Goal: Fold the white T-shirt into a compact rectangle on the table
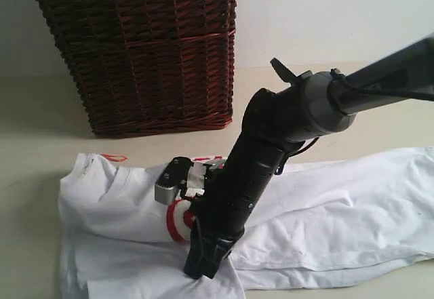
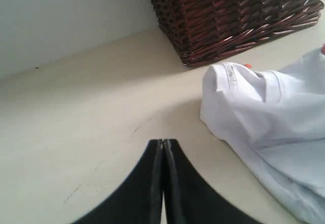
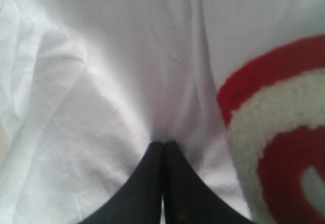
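Cream surface (image 1: 41,109) is broadest. Wicker basket (image 1: 142,48) stands at 11 o'clock, at rear. White T-shirt (image 1: 339,204) lies rumpled on surface from 8 to 3 o'clock, partly doubled over, near basket front. Right arm (image 1: 271,136) slants down toward 7 o'clock. Right end effector (image 1: 201,268) pressed together, pinching shirt cloth just beside red band (image 1: 178,221). Left end effector (image 2: 163,144) pressed together, holding nothing, over bare surface, apart from shirt.
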Tool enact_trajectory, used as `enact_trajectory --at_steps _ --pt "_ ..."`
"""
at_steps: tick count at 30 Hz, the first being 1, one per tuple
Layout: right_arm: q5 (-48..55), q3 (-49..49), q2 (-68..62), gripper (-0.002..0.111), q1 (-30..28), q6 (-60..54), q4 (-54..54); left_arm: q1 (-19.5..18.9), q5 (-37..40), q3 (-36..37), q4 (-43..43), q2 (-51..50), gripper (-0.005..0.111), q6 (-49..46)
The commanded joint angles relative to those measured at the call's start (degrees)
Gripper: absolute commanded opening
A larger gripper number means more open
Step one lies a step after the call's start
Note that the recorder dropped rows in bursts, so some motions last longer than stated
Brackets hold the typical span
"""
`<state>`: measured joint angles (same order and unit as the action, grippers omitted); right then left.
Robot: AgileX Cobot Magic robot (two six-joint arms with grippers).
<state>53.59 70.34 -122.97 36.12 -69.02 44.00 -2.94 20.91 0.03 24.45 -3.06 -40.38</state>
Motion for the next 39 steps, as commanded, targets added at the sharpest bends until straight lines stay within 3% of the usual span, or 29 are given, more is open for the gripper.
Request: enact_trajectory --at_steps 1,9,12,16,19,21,27,39 --pt "6.9 -0.7 0.4 0.000 0.2 0.1 -5.4 -0.1 -0.1 0.0 0.0 0.5 0.000 0.0" --pt "9.9 -0.6 3.4 0.000 0.2 -4.9 -1.0 -0.1 -0.1 0.0 0.0 0.5 0.000 0.0" --pt "9.9 -0.6 7.7 0.005 0.2 -10.5 1.1 -0.1 -0.1 0.0 0.0 0.5 0.000 0.0" --pt "8.8 1.8 11.3 0.030 0.2 -18.3 3.5 -0.1 -0.1 0.0 0.0 0.5 0.000 0.0" --pt "2.5 3.9 9.9 0.053 0.2 -18.4 6.8 -0.1 -0.1 0.0 0.0 0.5 0.000 0.0" --pt "-2.2 5.3 7.7 0.062 0.5 -19.9 9.0 -0.1 -0.1 0.0 0.0 0.5 0.000 0.0" --pt "-14.7 12.4 0.9 0.062 0.8 -20.8 9.3 -0.1 -0.1 0.0 0.0 0.5 0.000 0.0" --pt "-14.2 21.8 -8.6 0.055 0.8 -20.8 11.0 -0.1 -0.1 0.0 0.0 0.5 0.000 0.0"
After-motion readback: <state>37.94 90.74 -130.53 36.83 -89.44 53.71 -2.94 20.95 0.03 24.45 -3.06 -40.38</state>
